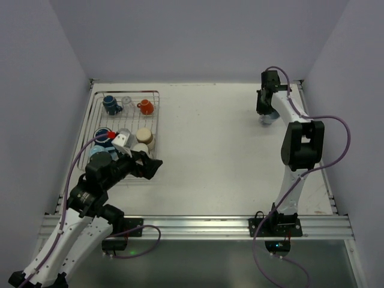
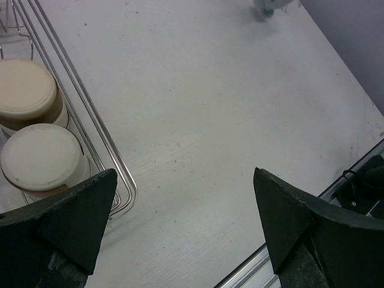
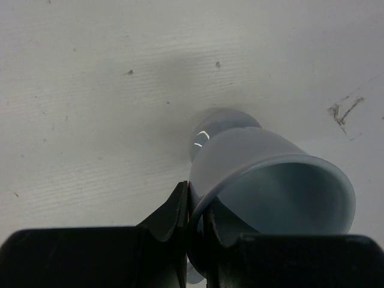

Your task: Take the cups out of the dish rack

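Top view: dish rack [image 1: 128,91] sits upper left of frame on the table [image 1: 210,138], loaded. Back row: dark blue mug [image 1: 111,105], clear glass [image 1: 127,101], orange mug [image 1: 146,107]. Nearer row: second dark blue mug [image 1: 102,134], pale grey cup [image 1: 123,140], cream cup [image 1: 144,136], with the white cup [image 1: 140,149] just below it. My left gripper [image 1: 153,166] hangs at the rack's lower right corner, fingers spread wide, nothing between them. My right gripper [image 1: 264,111] is far across in the upper right, well apart from the rack, with the light blue cup [image 1: 267,122] under it. Left wrist view: left gripper [image 2: 186,222] released, one finger at each bottom corner of frame, bare table between them. Rack's corner wires [image 2: 90,123] run down the left side. Cream cup [image 2: 25,89] and white cup [image 2: 41,157] sit inside, both look bottom-up, the white one just beside my left-hand finger. Light blue cup [image 2: 264,7] is a small blur at the top edge. Right wrist view: right gripper [image 3: 194,204] clenched on the light blue cup [image 3: 270,174], pinching its wall at the rim, one finger outside, one inside. Cup is tilted, mouth toward the lens at lower right, foot toward frame centre. Can't tell whether the foot touches the table. Dark scuff mark [image 3: 343,111] on the table at right.
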Tool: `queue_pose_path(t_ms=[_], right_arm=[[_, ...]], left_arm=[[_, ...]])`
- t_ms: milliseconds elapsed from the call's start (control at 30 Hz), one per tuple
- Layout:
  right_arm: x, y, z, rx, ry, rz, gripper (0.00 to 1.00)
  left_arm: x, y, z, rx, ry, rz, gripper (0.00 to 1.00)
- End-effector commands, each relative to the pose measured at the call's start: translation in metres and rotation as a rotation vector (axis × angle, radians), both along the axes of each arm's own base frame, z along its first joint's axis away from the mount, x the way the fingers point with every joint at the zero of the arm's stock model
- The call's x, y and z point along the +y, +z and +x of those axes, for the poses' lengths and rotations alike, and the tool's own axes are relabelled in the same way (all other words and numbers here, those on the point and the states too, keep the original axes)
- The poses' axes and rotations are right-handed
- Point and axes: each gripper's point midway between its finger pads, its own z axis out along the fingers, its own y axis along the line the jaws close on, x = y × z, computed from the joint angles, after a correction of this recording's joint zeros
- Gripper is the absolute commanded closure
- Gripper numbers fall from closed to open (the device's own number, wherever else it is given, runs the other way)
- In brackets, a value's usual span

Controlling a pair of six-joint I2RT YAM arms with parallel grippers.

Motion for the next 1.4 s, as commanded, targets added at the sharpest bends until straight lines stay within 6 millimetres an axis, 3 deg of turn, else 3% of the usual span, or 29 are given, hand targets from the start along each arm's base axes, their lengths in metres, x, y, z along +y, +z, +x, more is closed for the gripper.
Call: queue_pose_path(t_ms=[0, 167, 300, 433, 533, 600, 733, 767, 867, 933, 1033, 1133, 1167, 1200, 1233, 1267, 1300, 1333, 1367], right_arm=[[-0.005, 0.024, 0.019, -0.053, 0.066, -0.009, 1.0], [0.0, 0.006, 0.019, 0.006, 0.084, 0.017, 1.0], [-0.002, 0.005, 0.021, 0.011, 0.063, 0.013, 0.97], [-0.003, 0.011, 0.021, -0.008, 0.04, 0.006, 0.83], [-0.001, 0.016, 0.022, -0.02, 0.04, 0.022, 0.78], [0.0, 0.019, 0.022, -0.031, 0.036, 0.028, 0.65], [0.002, 0.026, 0.022, -0.05, 0.041, 0.038, 0.61], [0.002, 0.026, 0.021, -0.051, 0.041, 0.04, 0.56], [0.008, 0.043, 0.021, -0.096, 0.049, 0.07, 0.44], [0.012, 0.058, 0.021, -0.136, 0.054, 0.093, 0.29], [0.026, 0.102, 0.016, -0.254, 0.078, 0.167, 0.17], [0.057, 0.148, -0.002, -0.393, 0.166, 0.289, 0.09], [0.064, 0.137, -0.016, -0.377, 0.165, 0.318, 0.08], [0.068, 0.165, -0.03, -0.458, 0.179, 0.337, 0.08], [0.08, 0.179, -0.034, -0.529, 0.209, 0.363, 0.08], [0.088, 0.154, -0.051, -0.49, 0.207, 0.403, 0.09], [0.094, 0.177, -0.068, -0.563, 0.229, 0.433, 0.09], [0.107, 0.183, -0.074, -0.61, 0.271, 0.472, 0.09], [0.112, 0.158, -0.088, -0.572, 0.263, 0.503, 0.09]], left_arm=[[0.001, 0.003, 0.007, -0.031, 0.018, 0.008, 0.0], [0.004, -0.003, 0.011, -0.007, 0.039, 0.023, 0.0], [0.008, -0.006, 0.015, 0.01, 0.063, 0.031, 0.0], [0.011, -0.009, 0.019, 0.019, 0.08, 0.036, 0.0], [0.012, -0.01, 0.02, 0.026, 0.088, 0.039, 0.0], [0.014, -0.012, 0.022, 0.032, 0.098, 0.042, 0.0], [0.017, -0.014, 0.025, 0.044, 0.115, 0.048, 0.0], [0.019, -0.014, 0.026, 0.044, 0.121, 0.048, 0.0], [0.024, -0.016, 0.03, 0.052, 0.153, 0.054, 0.0], [0.03, -0.015, 0.033, 0.054, 0.187, 0.06, 0.0], [0.04, -0.017, 0.038, 0.065, 0.255, 0.074, 0.0], [0.053, -0.021, 0.044, 0.094, 0.346, 0.096, 0.01], [0.056, -0.026, 0.046, 0.115, 0.371, 0.108, 0.01], [0.063, -0.026, 0.05, 0.12, 0.416, 0.123, 0.02], [0.066, -0.03, 0.05, 0.141, 0.437, 0.13, 0.02], [0.068, -0.035, 0.052, 0.16, 0.453, 0.143, 0.02], [0.072, -0.037, 0.054, 0.168, 0.481, 0.156, 0.03], [0.075, -0.039, 0.055, 0.176, 0.498, 0.161, 0.03], [0.076, -0.043, 0.057, 0.191, 0.51, 0.174, 0.03]])
